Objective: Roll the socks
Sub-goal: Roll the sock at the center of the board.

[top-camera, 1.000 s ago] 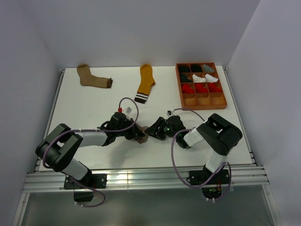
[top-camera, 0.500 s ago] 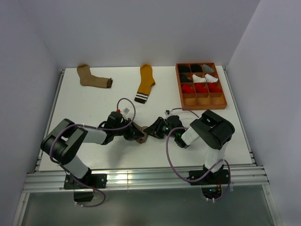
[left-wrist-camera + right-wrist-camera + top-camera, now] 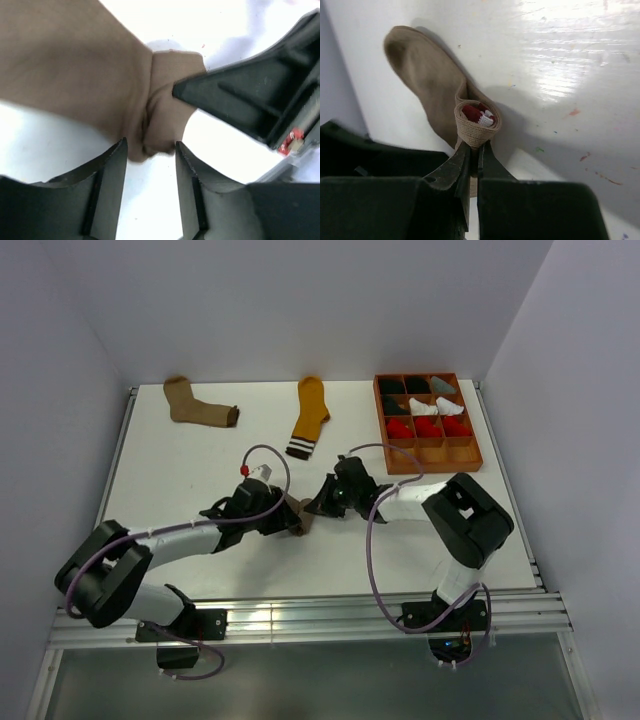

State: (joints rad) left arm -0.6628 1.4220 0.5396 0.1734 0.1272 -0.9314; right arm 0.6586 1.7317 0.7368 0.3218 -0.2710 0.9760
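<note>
Only the right wrist view shows the red-white cuff coiled inside the light brown sock (image 3: 432, 87), with the right fingers (image 3: 467, 157) clenched on that roll. The left fingers (image 3: 112, 170) are released, parted just short of it. Three socks lie on the worktop (image 3: 180, 470): this one at centre, the tan sock (image 3: 200, 405) at eleven o'clock and the mustard sock (image 3: 310, 418) at twelve. One tray (image 3: 382, 430) sits at one o'clock.

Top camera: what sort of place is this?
Probably a lab robot cell: plain white walls box in a white table, robot arms bolt to an aluminium rail, and an orange divided tray holds rolled socks.
</note>
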